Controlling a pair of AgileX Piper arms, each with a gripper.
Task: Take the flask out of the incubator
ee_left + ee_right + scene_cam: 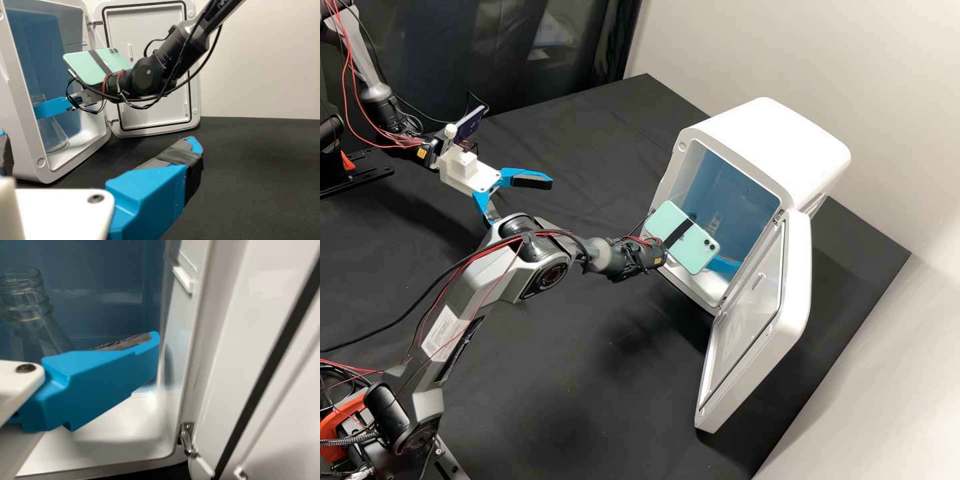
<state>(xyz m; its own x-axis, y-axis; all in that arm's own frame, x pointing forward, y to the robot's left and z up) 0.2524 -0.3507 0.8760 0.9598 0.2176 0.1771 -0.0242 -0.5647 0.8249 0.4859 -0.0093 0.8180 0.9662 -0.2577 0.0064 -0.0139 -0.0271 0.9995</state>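
A black bench [600, 373] runs under a white wall [827, 53], with a black curtain [493, 47] hanging behind its far left corner. Toward the bench's right end stands the white incubator [780, 143], its blue chamber facing the arms. Its door [780, 300] is swung wide open on a metal hinge [186, 438] and juts out from the cabinet at the near side of the opening, its solid white inner face turned toward the bench.

The flask [26, 300] is clear glass with an open neck. It stands upright on the chamber floor, inside the incubator.

The right arm [520, 267] comes across the bench from the near left and passes through the opening. This puts the right gripper [44, 107] inside the chamber, just beside the flask's neck. I cannot tell whether it touches the glass, but the gripper is released. A mint-green phone [683, 237], strapped to that arm's wrist by a black band, sits in the mouth of the chamber and hides much of the interior from the high view. Red and black cables [473, 260] loop along the arm.

The left gripper [520, 199] hangs above the bench to the left of the incubator, well apart from it. It is released, its two blue fingers [528, 179] spread wide. A dark phone [472, 121] rides on its wrist. In the left wrist view, the right arm's forearm crosses in front of the open door.
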